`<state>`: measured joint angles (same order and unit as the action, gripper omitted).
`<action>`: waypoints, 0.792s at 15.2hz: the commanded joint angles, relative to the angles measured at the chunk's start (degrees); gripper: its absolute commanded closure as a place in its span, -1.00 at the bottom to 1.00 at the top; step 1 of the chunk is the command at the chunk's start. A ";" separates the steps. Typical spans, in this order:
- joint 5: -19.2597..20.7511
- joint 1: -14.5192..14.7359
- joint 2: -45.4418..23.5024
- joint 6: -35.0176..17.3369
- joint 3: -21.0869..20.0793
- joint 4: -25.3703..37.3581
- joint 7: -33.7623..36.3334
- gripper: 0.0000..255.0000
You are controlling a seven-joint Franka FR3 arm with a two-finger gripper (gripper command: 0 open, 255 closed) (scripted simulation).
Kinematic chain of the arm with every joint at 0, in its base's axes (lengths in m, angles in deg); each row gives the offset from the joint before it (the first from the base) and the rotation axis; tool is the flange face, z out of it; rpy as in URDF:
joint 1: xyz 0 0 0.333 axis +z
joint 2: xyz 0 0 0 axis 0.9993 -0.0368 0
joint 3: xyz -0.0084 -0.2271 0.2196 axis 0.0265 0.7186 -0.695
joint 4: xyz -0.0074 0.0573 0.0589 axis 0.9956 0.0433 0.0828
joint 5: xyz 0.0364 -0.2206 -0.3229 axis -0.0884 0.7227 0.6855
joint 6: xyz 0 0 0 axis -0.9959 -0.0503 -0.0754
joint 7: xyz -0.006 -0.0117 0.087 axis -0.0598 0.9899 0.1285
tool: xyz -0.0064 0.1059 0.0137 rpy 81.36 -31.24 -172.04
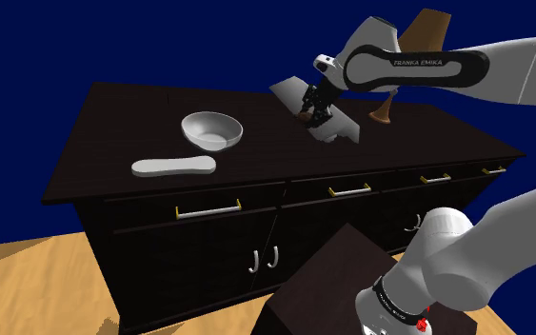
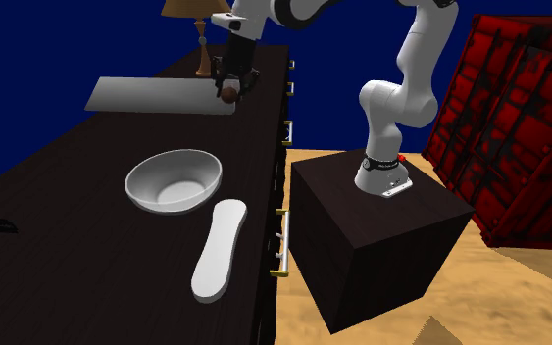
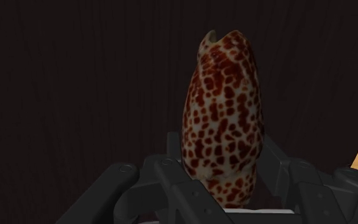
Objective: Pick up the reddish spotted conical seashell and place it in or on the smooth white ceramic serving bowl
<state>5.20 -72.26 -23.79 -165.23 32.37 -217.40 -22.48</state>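
1. pincer (image 1: 317, 108) is clamped on the spotted shell (image 3: 222, 114), with its black fingers (image 3: 161, 175) pressing the shell's sides near the end closest to the hand.
2. the shell (cream, with reddish-brown blotches, long and tapered) points away from the hand, and the dark counter (image 1: 113, 109) lies behind it in the wrist view.
3. in the second exterior view the held shell (image 2: 228, 93) hangs at the end of a flat grey sheet (image 2: 151, 95), near a lamp (image 2: 201, 39).
4. the white bowl (image 1: 212, 130) sits upright on the counter, well apart from the shell, toward the shoulder view's left.
5. a long white oblong piece (image 1: 173, 167) lies flat just beside the bowl, nearer the counter's drawer edge.
6. the arm's dark stand (image 2: 381, 235) rests on a wooden floor (image 2: 519, 294), with a red container (image 2: 528, 127) beyond it.
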 commanded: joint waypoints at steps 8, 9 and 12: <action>-0.72 1.24 -1.74 4.62 -2.00 6.17 2.39 1.00; -1.02 1.77 -2.90 4.43 -2.66 7.05 3.39 1.00; -1.91 3.30 -6.59 4.06 -4.51 10.10 6.28 1.00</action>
<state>3.72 -69.48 -28.90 -161.01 28.31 -208.56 -16.98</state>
